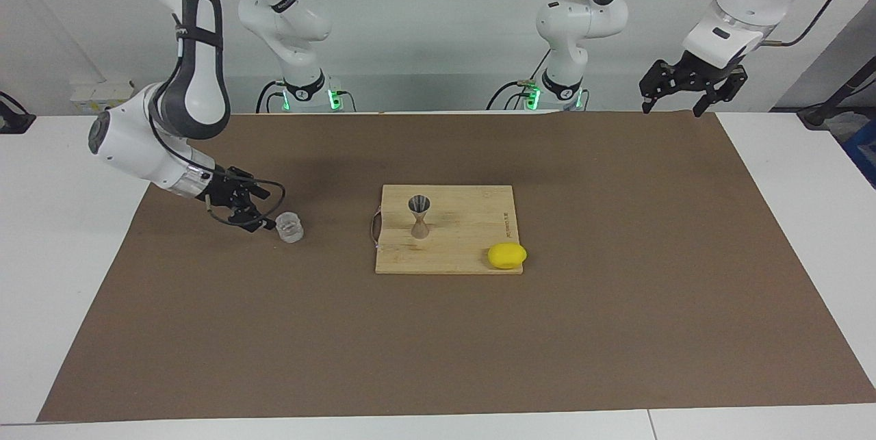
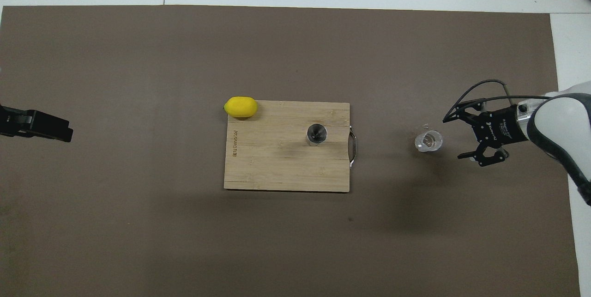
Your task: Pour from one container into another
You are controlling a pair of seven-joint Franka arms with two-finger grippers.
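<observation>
The small clear cup (image 1: 290, 227) stands upright on the brown mat toward the right arm's end of the table; it also shows in the overhead view (image 2: 428, 142). My right gripper (image 1: 267, 211) is low and open just beside the cup on the right arm's side, a small gap from it, holding nothing; in the overhead view (image 2: 453, 137) its fingers spread wide toward the cup. The silver hourglass jigger (image 1: 419, 216) stands upright on the wooden cutting board (image 1: 465, 248), also visible from above (image 2: 316, 133). My left gripper (image 1: 672, 110) waits, open and raised over the mat's edge at the left arm's end.
A yellow lemon (image 1: 507, 256) lies at the board's corner farther from the robots, toward the left arm's end, partly off the board (image 2: 240, 106). The board (image 2: 277, 167) has a metal handle (image 2: 353, 148) on the side facing the cup. The brown mat (image 1: 616, 324) covers the table.
</observation>
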